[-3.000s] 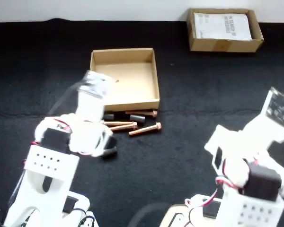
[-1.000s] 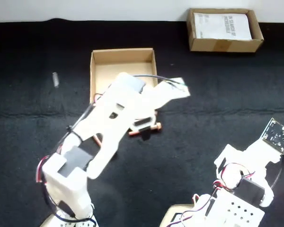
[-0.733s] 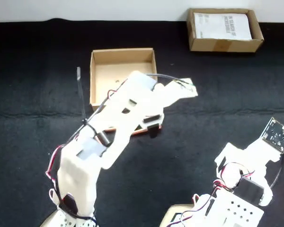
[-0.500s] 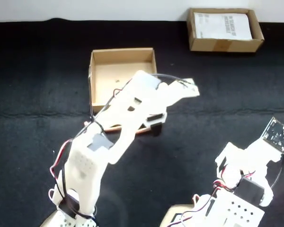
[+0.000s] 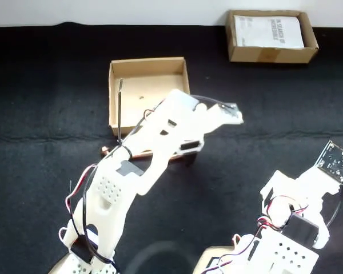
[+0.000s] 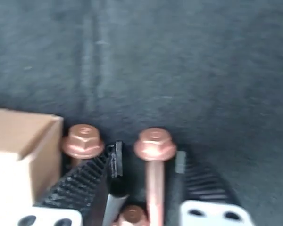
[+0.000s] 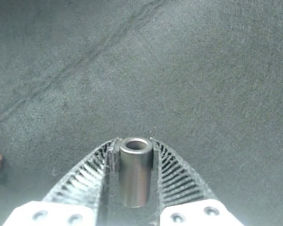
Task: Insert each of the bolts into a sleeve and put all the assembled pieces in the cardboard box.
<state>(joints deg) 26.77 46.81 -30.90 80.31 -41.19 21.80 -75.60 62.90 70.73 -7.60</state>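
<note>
My left arm (image 5: 160, 142) stretches over the bolts lying in front of the open cardboard box (image 5: 148, 91). In the left wrist view my left gripper (image 6: 147, 157) is open and straddles a copper bolt (image 6: 153, 162), one finger on each side of its shank. A second bolt head (image 6: 82, 141) lies just outside one finger, beside the box corner (image 6: 19, 150). A third bolt head (image 6: 132, 214) shows low between the fingers. My right gripper (image 7: 134, 146) is shut on an upright dark grey sleeve (image 7: 136, 176) above the black mat, with its bore facing the camera. One bolt head (image 5: 104, 150) pokes out beside the left arm.
A second cardboard box (image 5: 271, 34) holding a white paper stands at the back right. The right arm (image 5: 300, 200) is drawn back at the near right corner. Black cloth (image 5: 263, 114) covers the table, with bare room between the arms.
The left arm has swung from the near left across to the bolts in front of the box and lowered over them. The right arm drew back earlier and has kept still since.
</note>
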